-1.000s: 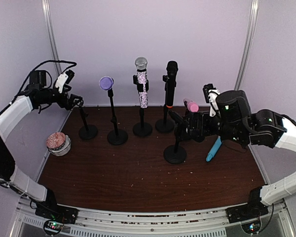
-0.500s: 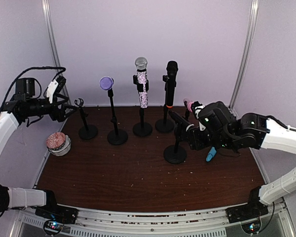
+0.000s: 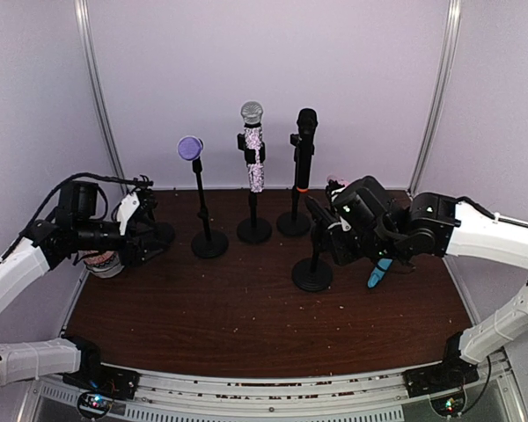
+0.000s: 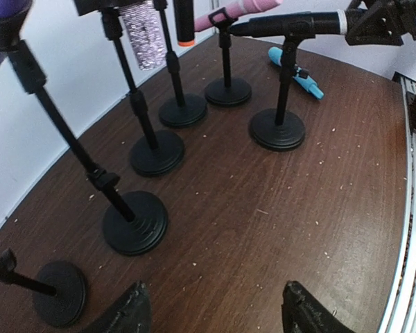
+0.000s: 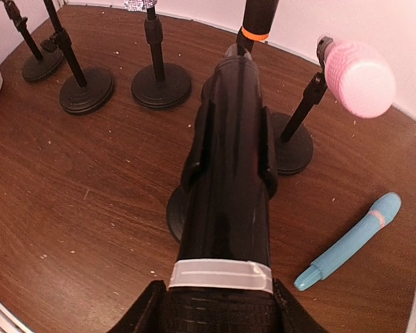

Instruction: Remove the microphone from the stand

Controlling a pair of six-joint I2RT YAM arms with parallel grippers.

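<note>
Currently 1 black microphone [image 5: 229, 173] is seen lying level in the clip of the front stand [image 3: 311, 275]. Its head is flanked by the 2 fingers of the right gripper [image 5: 222, 305], which are pressed to its sides. Far left of that stand, the left gripper [image 4: 215, 309] is held well above the table [image 3: 246, 325], fingers spread, nothing between them. Right of the stand, 1 blue microphone [image 3: 380, 272] lies flat.

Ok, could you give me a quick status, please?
Left gripper open, empty. Right gripper around black mic, grip unconfirmed. Mic in its stand. Pink mic close beside.
</note>
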